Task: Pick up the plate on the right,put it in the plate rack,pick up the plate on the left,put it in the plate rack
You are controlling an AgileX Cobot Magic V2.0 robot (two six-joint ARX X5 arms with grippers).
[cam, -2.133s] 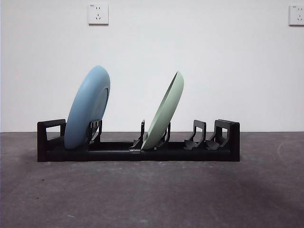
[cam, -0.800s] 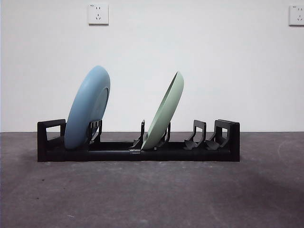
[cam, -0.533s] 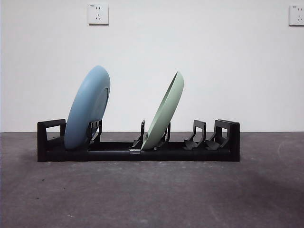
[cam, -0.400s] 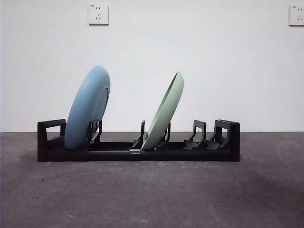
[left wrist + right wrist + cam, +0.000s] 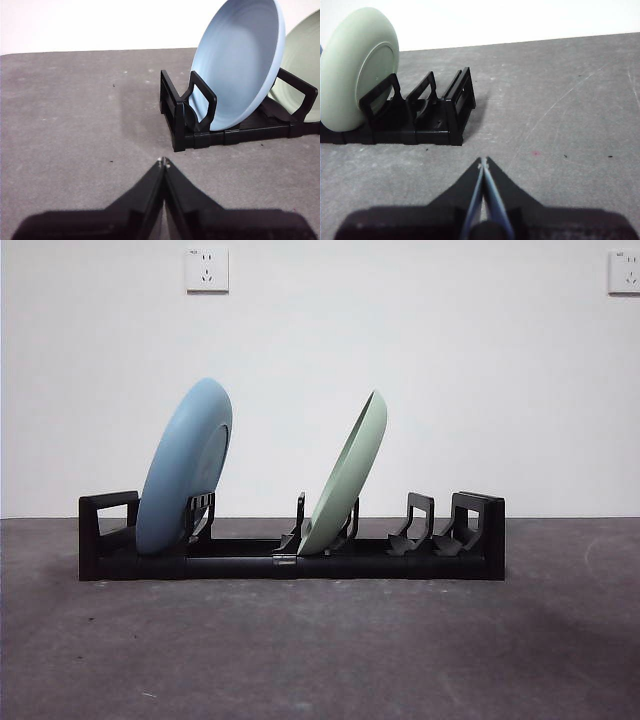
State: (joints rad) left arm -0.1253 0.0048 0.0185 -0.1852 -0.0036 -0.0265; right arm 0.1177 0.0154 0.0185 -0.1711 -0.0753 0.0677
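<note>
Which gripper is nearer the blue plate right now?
Left. The left gripper sits off the rack's end beside the blue plate; the right gripper is off the far end, past the green plate.

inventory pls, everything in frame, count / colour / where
plate rack: 1, black, long and low, on the table, mid-scene in the front view.
blue plate: 1, light blue, standing tilted in the rack near one end.
green plate: 1, pale green, standing tilted in a slot near the rack's middle, apart from the blue one.
table: 1, dark grey, scuffed.
wall sockets: 2, white, high on the white wall, one cut off at the picture's edge.
left gripper: 1, black, jaws shut, empty, off the rack's blue-plate end.
right gripper: 1, black, jaws shut, empty, off the rack's other end.
</note>
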